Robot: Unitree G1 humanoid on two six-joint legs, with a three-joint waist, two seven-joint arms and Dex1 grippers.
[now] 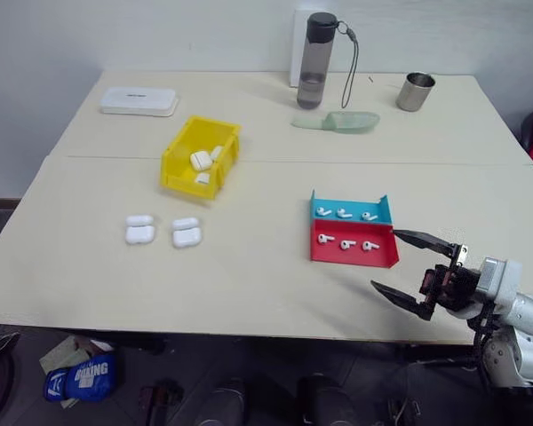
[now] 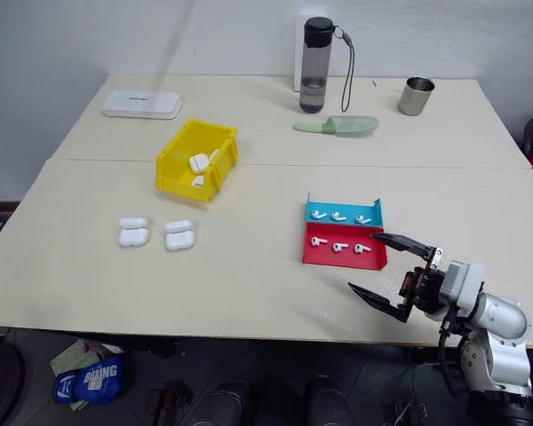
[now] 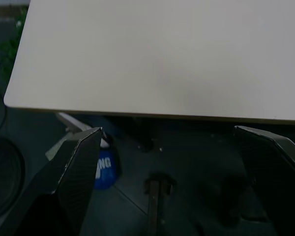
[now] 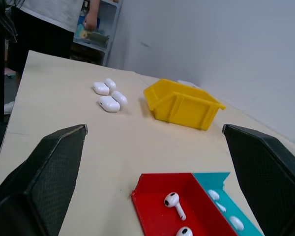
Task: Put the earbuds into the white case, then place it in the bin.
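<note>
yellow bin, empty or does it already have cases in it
Not empty. The yellow bin already holds a few white cases, lying loose on its floor.

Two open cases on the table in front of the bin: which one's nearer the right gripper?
The open case on the tray's side. The other open case lies beyond it, farther from the right gripper.

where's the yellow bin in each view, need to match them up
Left eye view: the yellow bin sits left of centre on the table, holding white cases.
Right eye view: same bin, left of centre, slightly further left.
Left wrist view: bare tabletop and floor here, no bin.
Right wrist view: the bin stands beyond the red-and-blue tray.
Shared landmark: the red-and-blue tray with earbuds, also.
</note>
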